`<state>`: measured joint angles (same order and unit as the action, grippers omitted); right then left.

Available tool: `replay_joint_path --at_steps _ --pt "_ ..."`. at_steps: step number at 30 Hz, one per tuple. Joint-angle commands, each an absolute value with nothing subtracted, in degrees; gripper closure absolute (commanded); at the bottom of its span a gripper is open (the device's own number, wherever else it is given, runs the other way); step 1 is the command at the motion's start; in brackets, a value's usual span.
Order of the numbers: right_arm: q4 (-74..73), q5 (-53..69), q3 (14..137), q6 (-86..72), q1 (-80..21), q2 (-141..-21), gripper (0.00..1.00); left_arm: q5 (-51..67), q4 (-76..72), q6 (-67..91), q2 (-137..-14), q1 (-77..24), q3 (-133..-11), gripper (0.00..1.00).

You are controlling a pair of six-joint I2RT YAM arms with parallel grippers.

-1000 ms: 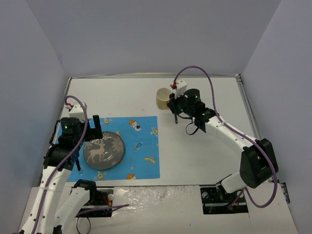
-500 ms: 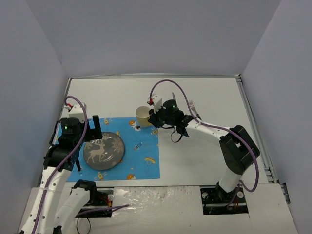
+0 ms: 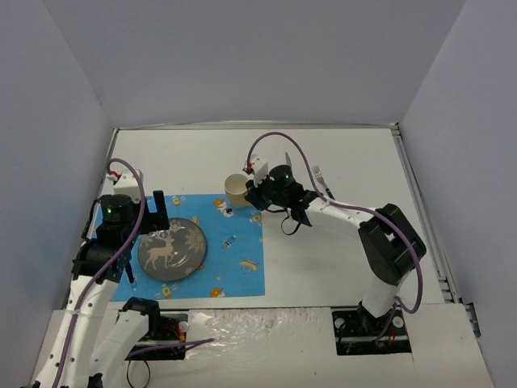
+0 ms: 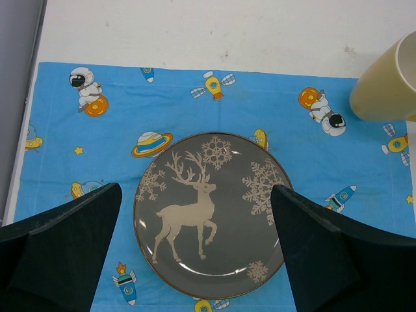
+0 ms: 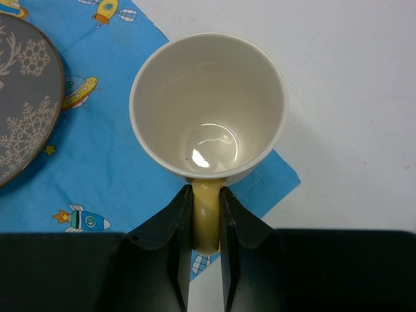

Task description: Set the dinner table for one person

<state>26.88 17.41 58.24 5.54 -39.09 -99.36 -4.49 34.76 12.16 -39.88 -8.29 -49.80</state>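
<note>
On the white dinner table [image 3: 347,250] lies a blue cartoon-print placemat [image 3: 234,259] with a grey deer-print plate [image 3: 171,249] on it. My left gripper [image 3: 147,238] hangs open above the plate [image 4: 211,214], one finger on either side, holding nothing. The right gripper [image 3: 253,196] is shut on the handle of a cream mug [image 3: 236,191]. In the right wrist view the empty mug [image 5: 208,104] is upright over the placemat's [image 5: 84,169] far right corner, its handle pinched in my gripper [image 5: 205,214]. Whether the mug rests on the cloth I cannot tell.
A fork [image 3: 321,176] lies on the table behind the right arm, with a thin knife-like piece [image 3: 287,160] just left of it. Grey walls close in the table on three sides. The mug [image 4: 387,81] shows at the left wrist view's upper right.
The right arm carried the mug from the back middle of the table leftward and nearer, to the placemat's corner, then nearly stopped. The left arm has stayed still.
</note>
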Motion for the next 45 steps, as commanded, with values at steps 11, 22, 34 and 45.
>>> replay_joint_path --at_steps 11,22,34,45 --pt "38.9 17.0 54.9 7.6 -38.9 -99.4 1.0 -4.6 31.0 11.5 -40.5 -8.4 -50.4 0.03" --pt "33.0 15.2 52.3 7.3 -37.8 -92.3 0.5 -4.6 31.1 11.5 -40.3 -8.4 -50.4 0.03" --pt "14.4 0.3 59.3 -3.8 -30.4 -84.0 0.29 -5.0 31.1 11.8 -40.3 -8.4 -50.4 0.03" --pt "2.2 -8.8 74.8 -13.4 -26.7 -102.7 0.35 -6.5 31.6 12.0 -40.3 -8.3 -50.4 0.03"
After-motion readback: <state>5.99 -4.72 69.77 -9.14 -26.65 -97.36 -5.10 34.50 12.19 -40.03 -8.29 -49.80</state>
